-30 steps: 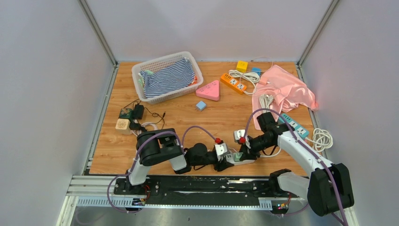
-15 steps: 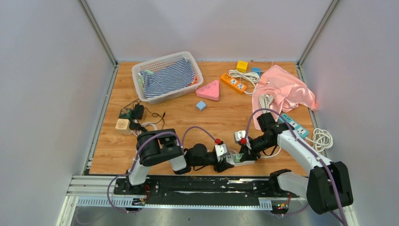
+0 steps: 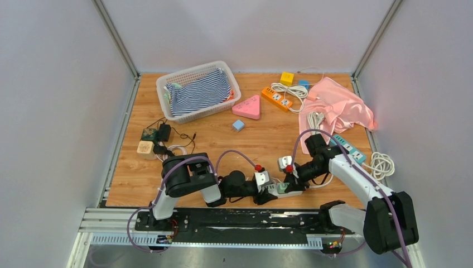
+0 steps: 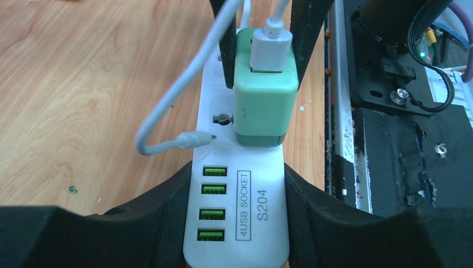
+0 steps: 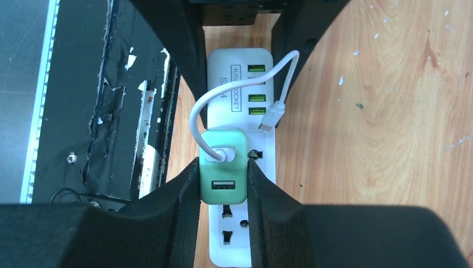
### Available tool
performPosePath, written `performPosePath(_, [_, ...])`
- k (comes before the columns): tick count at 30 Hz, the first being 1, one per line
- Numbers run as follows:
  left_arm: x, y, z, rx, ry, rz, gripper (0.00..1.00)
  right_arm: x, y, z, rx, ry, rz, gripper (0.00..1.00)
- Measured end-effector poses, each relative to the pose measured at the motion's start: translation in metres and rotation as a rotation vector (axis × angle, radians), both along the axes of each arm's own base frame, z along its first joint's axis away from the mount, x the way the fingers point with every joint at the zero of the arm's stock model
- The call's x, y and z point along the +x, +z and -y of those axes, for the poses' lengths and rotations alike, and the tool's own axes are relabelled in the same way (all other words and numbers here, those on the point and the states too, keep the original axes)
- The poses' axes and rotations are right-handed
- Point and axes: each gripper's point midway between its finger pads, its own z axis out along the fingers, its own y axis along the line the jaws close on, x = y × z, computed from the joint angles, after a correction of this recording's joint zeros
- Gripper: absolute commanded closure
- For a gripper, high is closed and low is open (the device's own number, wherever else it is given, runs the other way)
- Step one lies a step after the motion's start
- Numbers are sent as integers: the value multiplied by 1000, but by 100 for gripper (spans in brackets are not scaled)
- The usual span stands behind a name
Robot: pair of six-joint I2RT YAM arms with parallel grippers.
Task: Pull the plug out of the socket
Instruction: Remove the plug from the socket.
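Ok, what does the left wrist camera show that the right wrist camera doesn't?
Only left wrist: all four green USB ports and the full S204 label. Only right wrist: the green adapter's spare USB port and the empty sockets beyond it. Both: the white power strip, the adapter plugged into it, and the white cable.

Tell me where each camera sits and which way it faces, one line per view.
Top external: above and behind the bases, looking down on the table; both arms show, left gripper and right gripper meeting at the strip.
Left wrist: on the left arm, looking along the strip toward the plug; its own fingers flank the USB end.
Right wrist: on the right arm, facing the opposite way; its own fingers clamp the plug.
Shared: both wrist views show strip, plug and cable, with the other gripper's fingers at the top.
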Motion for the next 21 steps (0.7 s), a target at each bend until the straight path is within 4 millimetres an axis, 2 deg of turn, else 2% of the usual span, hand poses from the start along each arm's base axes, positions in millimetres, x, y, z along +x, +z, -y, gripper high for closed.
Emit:
performPosePath(7, [-5, 0, 1, -1, -18, -5, 100, -8, 0, 1, 16, 78, 37, 100])
performPosePath(17, [-2, 0, 0, 0, -5, -4, 100, 4, 0, 0, -20, -72, -46, 100])
performPosePath(21, [0, 0, 0, 0, -2, -4, 100, 5, 0, 0, -17, -78, -46, 100])
